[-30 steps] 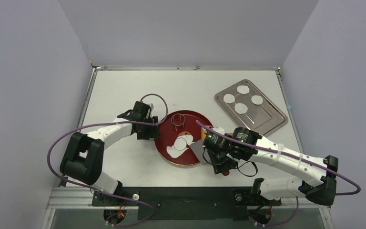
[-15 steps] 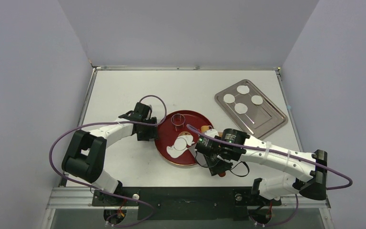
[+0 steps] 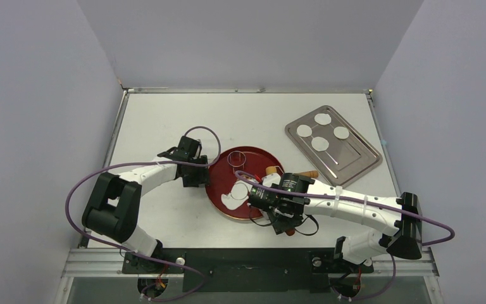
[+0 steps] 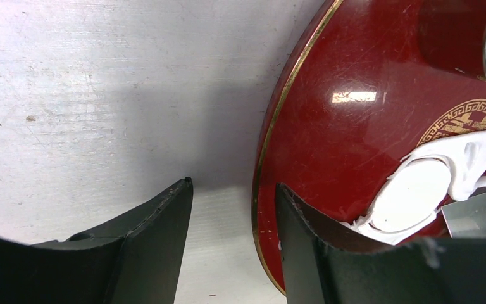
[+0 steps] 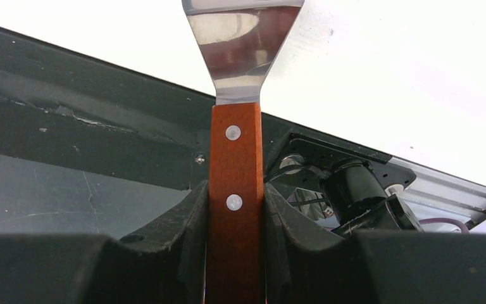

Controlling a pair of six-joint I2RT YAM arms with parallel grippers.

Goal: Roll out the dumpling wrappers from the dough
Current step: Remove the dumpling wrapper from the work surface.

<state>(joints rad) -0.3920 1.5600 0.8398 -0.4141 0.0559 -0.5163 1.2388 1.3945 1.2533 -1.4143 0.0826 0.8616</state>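
Note:
A red plate [image 3: 253, 166] holds the dough [image 3: 233, 193], a flattened white sheet [image 4: 465, 155] with a round disc [image 4: 411, 196] pressed into it. My left gripper [image 3: 197, 176] is open astride the plate's left rim [image 4: 262, 171]: one finger over the table, the other over the plate. My right gripper [image 5: 235, 190] is shut on the wooden handle [image 5: 235, 158] of a metal spatula. Its blade [image 4: 481, 212] lies beside the disc. In the top view the right gripper [image 3: 280, 218] sits at the plate's near right edge. Several dumpling wrappers [image 3: 320, 144] lie on a steel tray [image 3: 354, 158].
A wire ring cutter [image 3: 235, 158] rests on the far part of the plate. A wooden rolling pin [image 3: 310, 173] lies partly hidden behind my right arm. The tray is at the back right. The black base rail [image 3: 247, 263] runs along the near edge.
My right arm has swung left with the spatula, now covering the plate's right side and part of the dough. The left gripper's fingers have narrowed slightly around the rim.

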